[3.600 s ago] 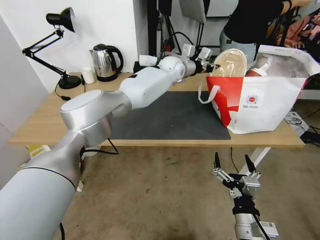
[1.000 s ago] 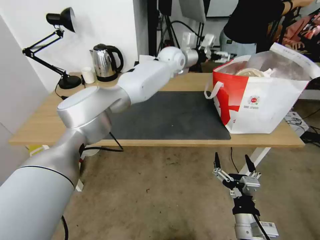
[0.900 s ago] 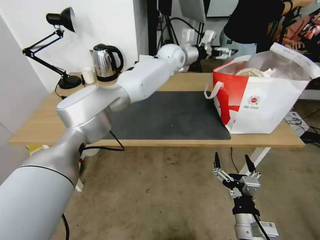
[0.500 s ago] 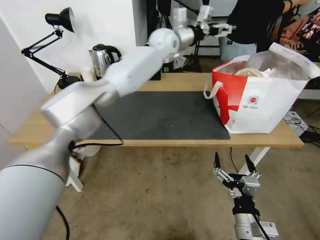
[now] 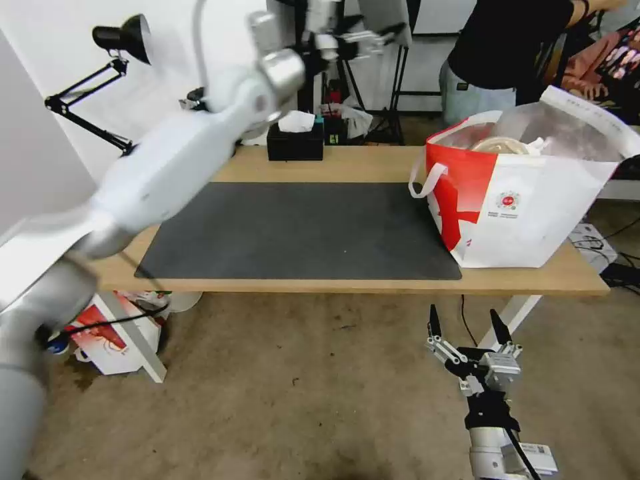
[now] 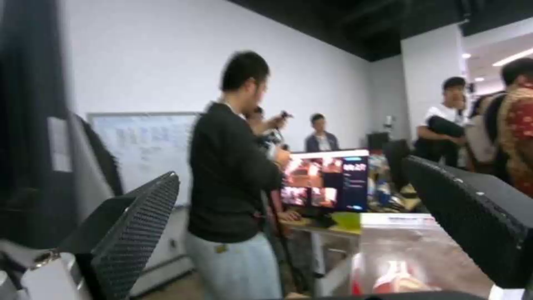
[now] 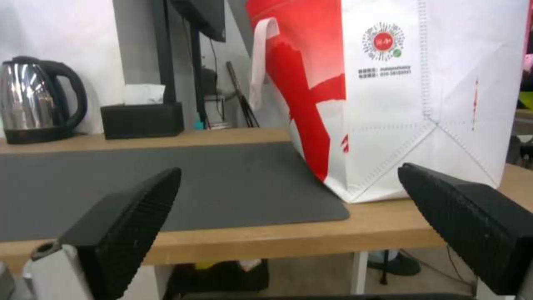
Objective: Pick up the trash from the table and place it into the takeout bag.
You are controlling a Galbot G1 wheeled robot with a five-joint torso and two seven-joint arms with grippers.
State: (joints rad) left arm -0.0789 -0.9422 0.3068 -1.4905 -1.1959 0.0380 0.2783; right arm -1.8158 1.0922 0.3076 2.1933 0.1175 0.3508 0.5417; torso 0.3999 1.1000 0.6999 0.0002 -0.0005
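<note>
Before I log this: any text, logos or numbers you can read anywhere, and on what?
Nothing reads clearly enough to quote.
Takeout bag: round red logo with two lines of small print under it, too small to read.
Monitor in the left wrist view: coloured panels, text blurred.
Whiteboard: writing blurred.

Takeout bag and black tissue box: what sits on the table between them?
Nothing. In the head view, bare wood and dark mat separate the takeout bag from the tissue box on the table.

Left tool (image 6: 289, 233) agape — empty.
</note>
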